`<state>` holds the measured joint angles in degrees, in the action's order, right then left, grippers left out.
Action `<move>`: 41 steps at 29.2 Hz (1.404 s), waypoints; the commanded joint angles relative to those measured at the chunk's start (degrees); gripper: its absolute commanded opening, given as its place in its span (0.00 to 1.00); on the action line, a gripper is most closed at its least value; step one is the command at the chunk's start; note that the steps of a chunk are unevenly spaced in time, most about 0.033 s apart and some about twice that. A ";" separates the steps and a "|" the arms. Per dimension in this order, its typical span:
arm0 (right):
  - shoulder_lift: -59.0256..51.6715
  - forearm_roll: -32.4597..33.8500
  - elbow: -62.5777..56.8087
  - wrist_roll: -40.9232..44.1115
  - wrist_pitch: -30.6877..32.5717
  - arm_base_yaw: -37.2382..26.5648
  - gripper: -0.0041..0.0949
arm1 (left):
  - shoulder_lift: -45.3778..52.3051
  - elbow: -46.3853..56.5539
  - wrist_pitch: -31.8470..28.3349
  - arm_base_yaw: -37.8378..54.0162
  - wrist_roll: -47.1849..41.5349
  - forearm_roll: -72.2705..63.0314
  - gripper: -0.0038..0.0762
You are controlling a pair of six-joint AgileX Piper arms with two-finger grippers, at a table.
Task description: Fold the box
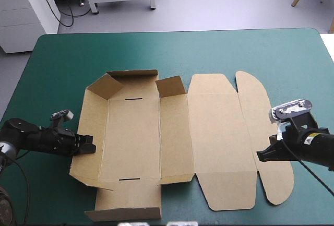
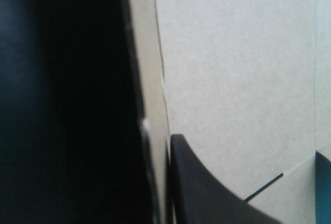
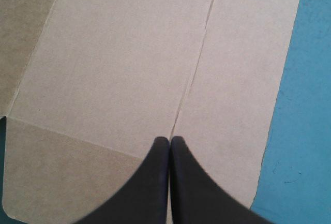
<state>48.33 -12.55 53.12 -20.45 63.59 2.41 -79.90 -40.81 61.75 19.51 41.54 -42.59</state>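
Board looks light and stiff, bending only at creases, so my left gripper (image 1: 88,146) pinches the box (image 1: 172,142) by its left edge; my right gripper (image 3: 170,140) is closed, empty.

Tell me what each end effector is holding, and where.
The left end effector pinches the box by its left wall's edge; the right end effector is shut, holding nothing.

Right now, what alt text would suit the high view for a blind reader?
The brown box lies unfolded on the teal-green table, walls partly raised at its left end, the rest flat. The left gripper pinches the left wall; the right gripper, shut, is over the right flap's crease.
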 commanded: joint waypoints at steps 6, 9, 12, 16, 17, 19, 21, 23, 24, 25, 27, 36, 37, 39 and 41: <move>-0.54 -0.69 1.34 -0.43 -4.00 0.23 0.02 | 1.36 -10.77 4.87 -6.92 5.90 -0.17 0.04; -0.54 -0.27 1.34 -0.43 -4.13 0.23 0.02 | 1.36 -15.90 4.63 -12.02 5.06 3.38 0.04; -0.54 -0.29 1.34 -0.43 -4.13 0.23 0.02 | 1.36 -21.55 3.99 -16.83 3.87 7.55 0.04; -0.54 -0.29 1.34 -0.43 -4.34 0.23 0.02 | 1.36 -30.62 2.91 -22.55 0.09 13.88 0.04; -0.54 -0.29 1.34 -0.43 -4.60 0.23 0.02 | 1.36 -32.40 2.52 -23.80 -0.92 15.07 0.04; -0.54 -0.29 1.34 -0.43 -5.18 0.23 0.02 | 1.36 -36.68 2.11 -26.26 -2.48 17.84 0.04; -0.54 -0.29 1.34 -0.43 -5.99 0.23 0.02 | 1.36 -40.55 1.75 -29.02 -3.23 20.98 0.04; -0.54 -0.29 1.34 -0.43 -6.42 0.23 0.02 | 1.36 -43.50 1.19 -31.46 -3.80 24.12 0.04; -0.54 -0.29 1.34 -0.43 -6.54 0.23 0.02 | 1.36 -44.83 0.79 -33.10 -3.93 25.90 0.04; -0.54 -0.29 1.34 -0.43 -6.64 0.23 0.02 | 1.36 -45.79 -0.16 -34.76 -3.93 27.74 0.04; -0.58 -0.29 1.34 -0.43 -6.65 0.23 0.02 | 1.36 -46.64 -3.15 -37.84 -3.93 31.45 0.04; -0.67 -0.29 1.34 -0.02 -6.65 0.23 0.02 | -2.23 -46.77 -15.51 -53.10 -3.38 52.17 0.04; -0.67 -0.29 1.34 -0.02 -6.65 0.23 0.02 | -3.14 -46.77 -16.48 -54.87 -2.48 54.68 0.04; -0.67 -0.29 1.34 -0.02 -6.65 0.23 0.02 | -5.26 -46.77 -18.17 -58.10 0.40 58.20 0.04; -0.67 -0.29 1.34 -0.02 -6.65 0.23 0.02 | -7.43 -46.77 -19.22 -60.42 3.29 60.54 0.04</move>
<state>48.25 -12.49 53.12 -20.40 59.93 2.41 -86.90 -85.54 47.98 -37.72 40.90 13.21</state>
